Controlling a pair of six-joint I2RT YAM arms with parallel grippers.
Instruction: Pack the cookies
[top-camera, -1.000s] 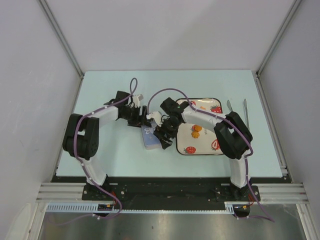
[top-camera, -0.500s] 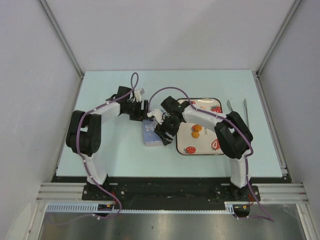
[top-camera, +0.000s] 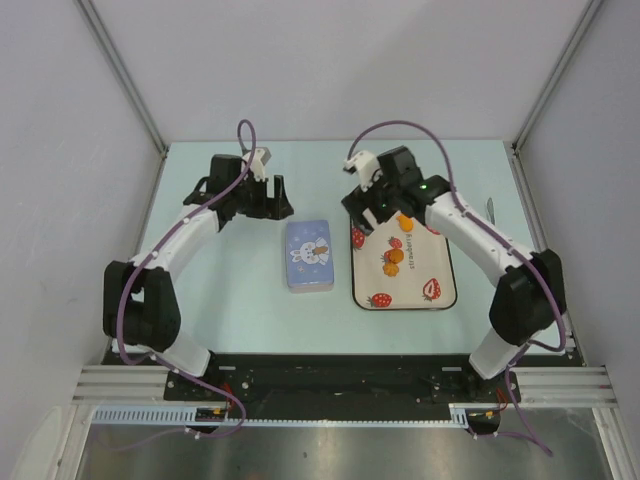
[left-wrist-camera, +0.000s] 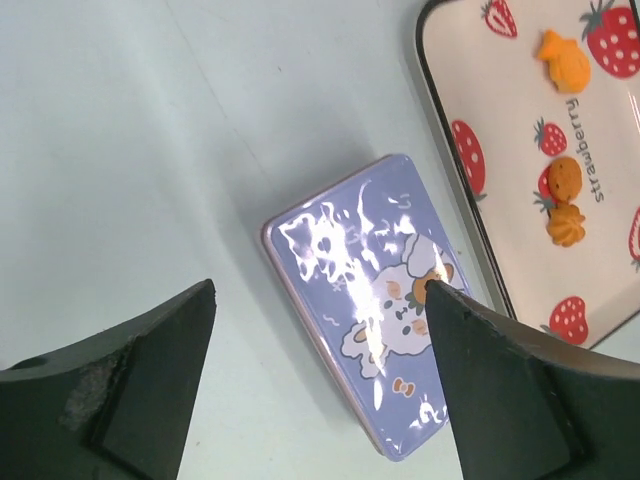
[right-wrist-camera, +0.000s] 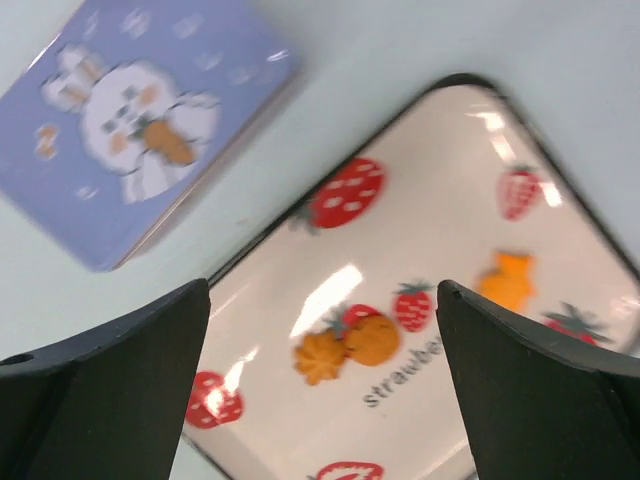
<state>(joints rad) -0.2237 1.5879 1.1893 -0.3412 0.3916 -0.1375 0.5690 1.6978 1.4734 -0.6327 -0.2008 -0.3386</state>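
Three orange cookies lie on the strawberry-print tray (top-camera: 440, 290): a round one and a flower-shaped one touching (top-camera: 393, 259), and one apart further back (top-camera: 405, 222). They also show in the left wrist view (left-wrist-camera: 565, 180) and the right wrist view (right-wrist-camera: 372, 340). No black or green cookie shows. A closed blue tin with a bunny lid (top-camera: 309, 253) lies flat just left of the tray. My left gripper (top-camera: 270, 205) is open and empty beyond the tin's far left corner. My right gripper (top-camera: 363, 218) is open and empty above the tray's far left corner.
The tray's dark rim (left-wrist-camera: 440, 130) runs close beside the tin (left-wrist-camera: 360, 300). A thin metal utensil (top-camera: 489, 205) shows at the far right, mostly hidden by the right arm. Grey walls and frame posts close in the table.
Both grippers have left the tin and drawn back toward the far side, left one to the left, right one to the right. The tin now lies flat between them.
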